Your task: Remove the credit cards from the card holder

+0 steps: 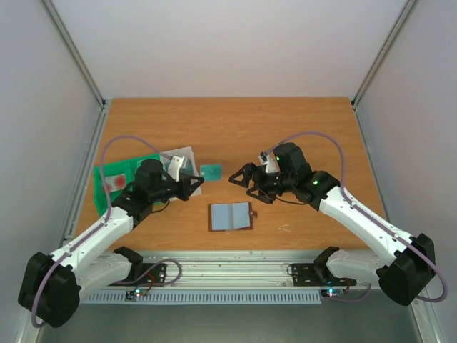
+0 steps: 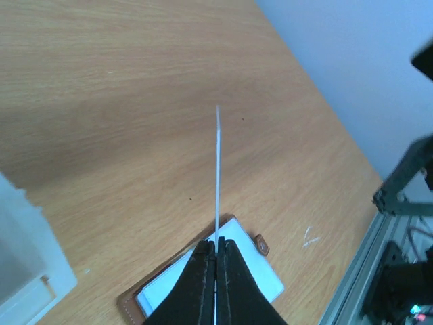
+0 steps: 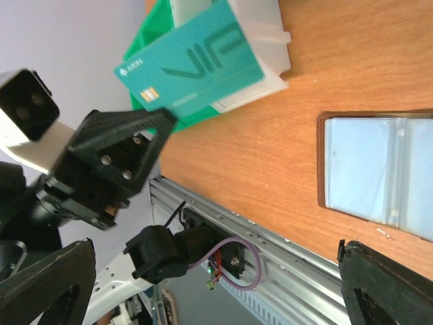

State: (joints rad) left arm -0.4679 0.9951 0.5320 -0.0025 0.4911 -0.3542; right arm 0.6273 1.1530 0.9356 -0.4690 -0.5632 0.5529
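Left pincer [image 1: 198,177] is clamped on 1 teal credit card [image 1: 212,170], in the air just beyond the open card holder [image 1: 230,216] on the table [image 1: 300,128]. The card's long axis points toward the right pincer [image 1: 243,184], which is apart and empty.

Left wrist view: the teal card [image 2: 217,169] is edge-on, just a thin pale line, its face hidden. The left gripper [image 2: 216,245] covers the middle of the card holder [image 2: 256,269], which the bottom edge also crops. The tray [image 2: 24,261] is a blur, cut off at left. Right wrist view: the card's small print is unreadable, and the card holder runs off the right edge.
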